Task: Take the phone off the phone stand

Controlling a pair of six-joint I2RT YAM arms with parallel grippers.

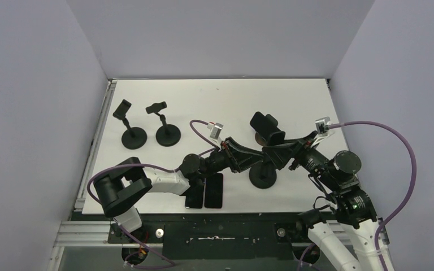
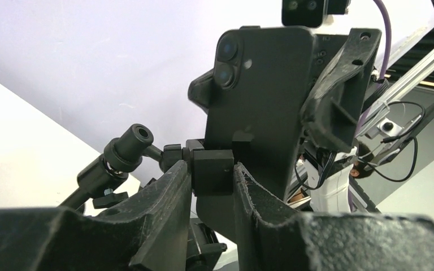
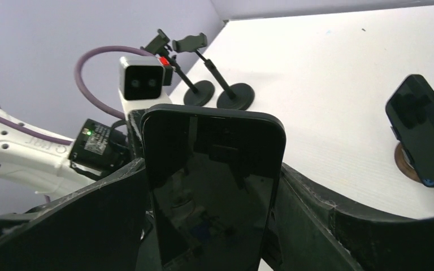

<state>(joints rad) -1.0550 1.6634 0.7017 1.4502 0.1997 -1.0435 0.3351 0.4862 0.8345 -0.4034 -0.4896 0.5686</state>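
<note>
Right gripper (image 3: 212, 195): its two fingers (image 3: 311, 206) press the long edges of the phone (image 3: 213, 186), which stands upright between them, glass toward the right wrist camera. Left gripper (image 2: 212, 174): nearly closed, its pads (image 2: 169, 192) pinching the square clamp block of the phone stand (image 2: 212, 164) just behind the phone's back.

The left wrist view alone shows the phone's back and its twin lenses, still seated against the stand's cradle, with a right-arm finger on one edge. The right wrist view alone shows the dark screen and the left wrist camera (image 3: 143, 82) close behind it. From above, the two grippers meet nose to nose and the phone's top end shows just beyond the right gripper's fingers; the stand's round base (image 1: 263, 176) shows, toward the near edge of the worktop (image 1: 294, 99), right of centre.

Just beyond the grippers, a second phone (image 1: 267, 129) sits tilted on its own stand. Two flat phones (image 1: 215, 191) lie side by side at the near edge, under the left arm. Two empty stands (image 1: 168, 134) are near the left edge. Bare white surface runs from the grippers to the far edge and the far right corner.
</note>
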